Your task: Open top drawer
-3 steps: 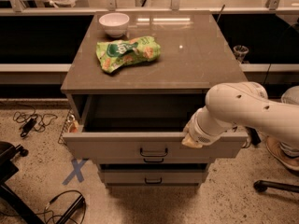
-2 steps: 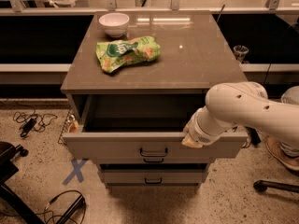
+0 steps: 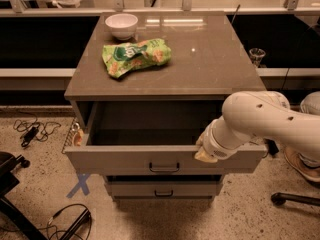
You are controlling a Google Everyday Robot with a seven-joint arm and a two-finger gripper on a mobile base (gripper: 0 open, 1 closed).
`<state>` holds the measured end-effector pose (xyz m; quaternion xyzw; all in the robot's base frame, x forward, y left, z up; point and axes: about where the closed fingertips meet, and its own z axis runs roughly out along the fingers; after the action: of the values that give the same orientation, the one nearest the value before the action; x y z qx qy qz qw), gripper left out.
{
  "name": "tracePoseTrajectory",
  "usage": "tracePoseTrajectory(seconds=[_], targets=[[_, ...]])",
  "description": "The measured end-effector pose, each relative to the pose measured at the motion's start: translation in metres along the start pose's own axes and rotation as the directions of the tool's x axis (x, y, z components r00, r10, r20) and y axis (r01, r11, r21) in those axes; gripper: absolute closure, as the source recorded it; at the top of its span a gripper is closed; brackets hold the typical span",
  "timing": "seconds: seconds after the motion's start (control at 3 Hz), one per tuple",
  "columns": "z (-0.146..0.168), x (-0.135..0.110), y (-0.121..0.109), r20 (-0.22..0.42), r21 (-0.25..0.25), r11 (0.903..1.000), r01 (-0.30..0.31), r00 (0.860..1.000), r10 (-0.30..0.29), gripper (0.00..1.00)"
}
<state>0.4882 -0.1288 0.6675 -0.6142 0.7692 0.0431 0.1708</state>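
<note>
The top drawer (image 3: 125,160) of the grey-beige cabinet stands pulled out toward me. Its deep plain interior (image 3: 145,126) shows and its small black bar handle (image 3: 164,168) is at the middle of the front panel. My white arm reaches in from the right. My gripper (image 3: 206,153) sits at the drawer's front upper edge, right of the handle, visible below the wrist.
A white bowl (image 3: 122,25) and a green snack bag (image 3: 135,57) lie on the cabinet top (image 3: 210,59). A narrower drawer (image 3: 163,189) with a black handle sits below. Cables (image 3: 32,131) and blue floor tape (image 3: 80,185) lie at left; a chair base (image 3: 295,199) at right.
</note>
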Motion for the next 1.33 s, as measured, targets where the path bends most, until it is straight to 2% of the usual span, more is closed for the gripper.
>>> tracePoseTrajectory(seconds=[0.33, 0.67, 1.0, 1.33], targets=[[-0.0030, -0.0010, -0.0004, 0.000, 0.000, 1.0000, 0.000, 1.000, 0.000, 0.87], [-0.0038, -0.0013, -0.0001, 0.000, 0.001, 1.0000, 0.001, 1.000, -0.001, 0.64], [-0.0047, -0.0017, 0.0002, -0.001, 0.003, 1.0000, 0.003, 1.000, -0.003, 0.58], [-0.0055, -0.0021, 0.0005, -0.001, 0.004, 1.0000, 0.004, 1.000, -0.004, 0.81]])
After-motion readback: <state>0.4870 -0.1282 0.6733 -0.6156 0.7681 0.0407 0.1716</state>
